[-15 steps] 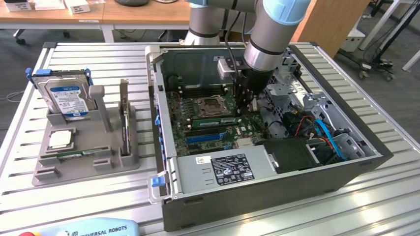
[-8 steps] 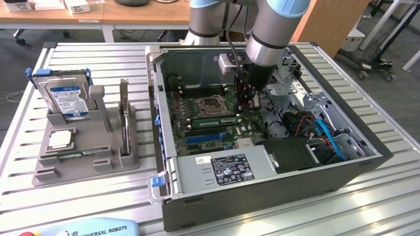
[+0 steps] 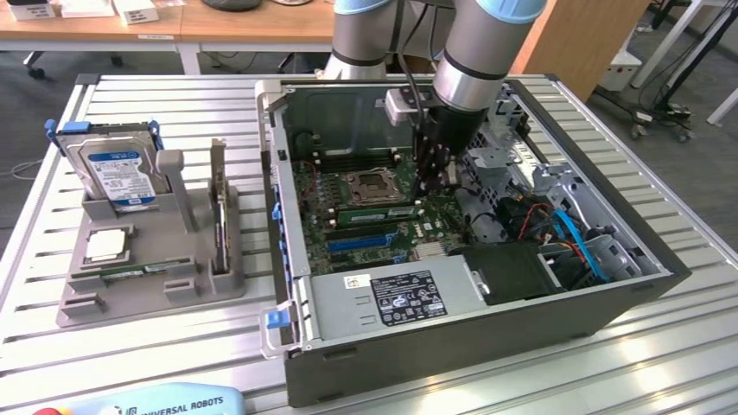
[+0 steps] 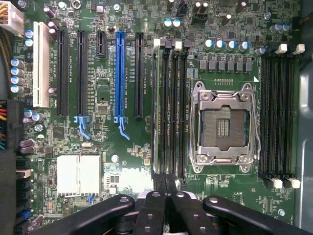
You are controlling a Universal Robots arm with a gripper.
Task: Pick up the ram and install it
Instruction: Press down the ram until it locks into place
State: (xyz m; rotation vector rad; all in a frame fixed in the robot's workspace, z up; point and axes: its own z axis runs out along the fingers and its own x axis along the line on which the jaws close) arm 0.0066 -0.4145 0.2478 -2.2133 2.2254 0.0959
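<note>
In the exterior view, the Universal Robots arm (image 3: 467, 60) reaches down into an open computer case (image 3: 461, 346) lying on a slatted metal table (image 3: 645, 363), its gripper (image 3: 436, 186) lowered close over the motherboard (image 3: 369, 225) beside the empty processor socket (image 3: 372, 183). A green RAM stick (image 3: 372, 210) sits in a slot just beside that socket, at the foot of the gripper. To the exterior view's left of the case stands a grey parts holder (image 3: 150, 285) carrying a hard drive (image 3: 116, 173) with a blue label, upright, and a small silver processor chip (image 3: 106, 245) lying flat.

In the wrist view, the gripper (image 4: 165, 188) hangs over the bank of memory slots (image 4: 170, 107) between the blue expansion slot (image 4: 121, 73) and the open processor socket (image 4: 224, 128). Its black fingers (image 4: 155, 210) are drawn together with no gap between them, their tips meeting at the end of the slot bank; whether they pinch the edge of a stick there cannot be told. A second bank of memory slots (image 4: 279, 112) lies on the far side of the socket, and a finned silver heatsink (image 4: 78, 174) sits below the expansion slots.
</note>
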